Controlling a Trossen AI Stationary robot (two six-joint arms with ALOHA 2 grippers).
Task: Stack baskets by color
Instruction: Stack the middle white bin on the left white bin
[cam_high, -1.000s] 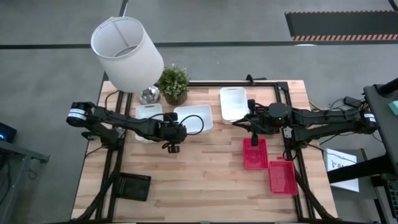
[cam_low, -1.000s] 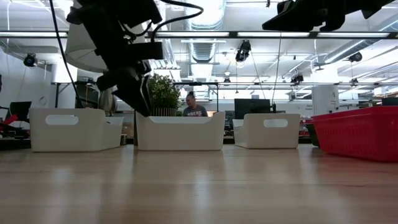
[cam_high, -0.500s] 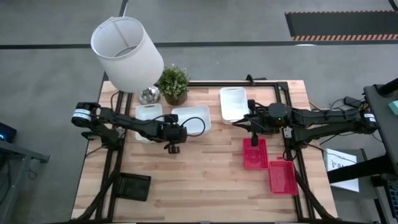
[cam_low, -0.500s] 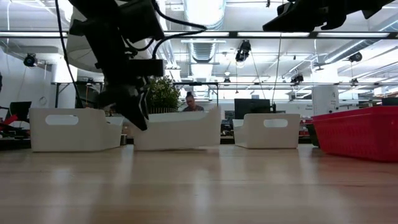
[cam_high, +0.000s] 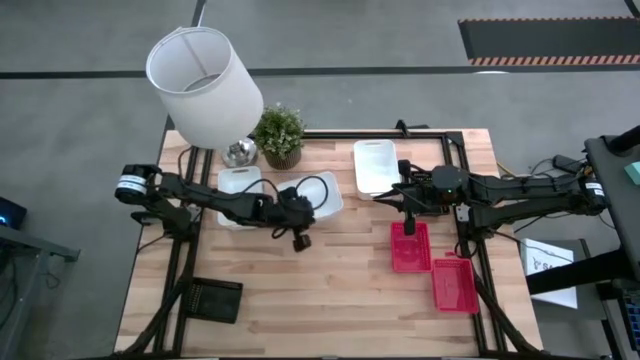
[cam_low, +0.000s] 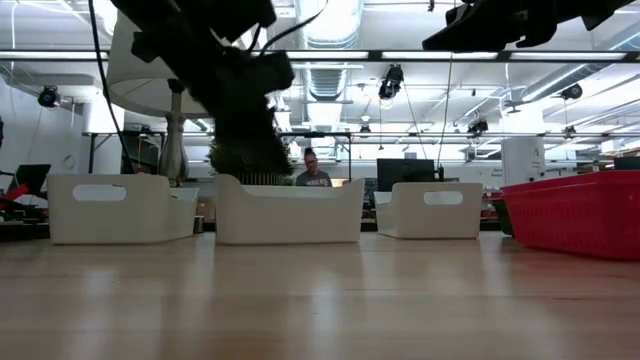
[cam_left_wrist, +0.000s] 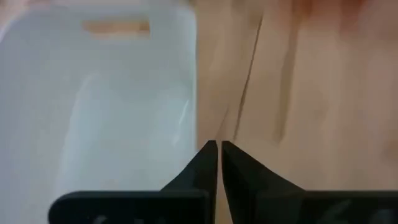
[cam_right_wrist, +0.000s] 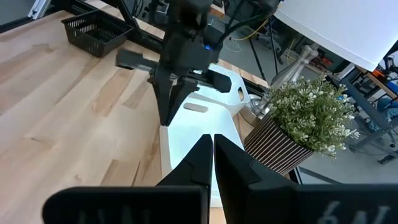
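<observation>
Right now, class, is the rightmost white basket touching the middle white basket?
Apart. The high view shows bare table between the rightmost white basket and the middle white basket.

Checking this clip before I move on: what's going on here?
Two arms are sorting baskets on a wooden table. The left gripper is shut and empty, just beside the middle white basket, which sits next to another white basket; a third white basket lies apart. The right gripper, also shut, hovers at the near edge of the rightmost white basket, with two red baskets nearby. A black basket sits at the near left corner. Nothing is stacked yet.
</observation>
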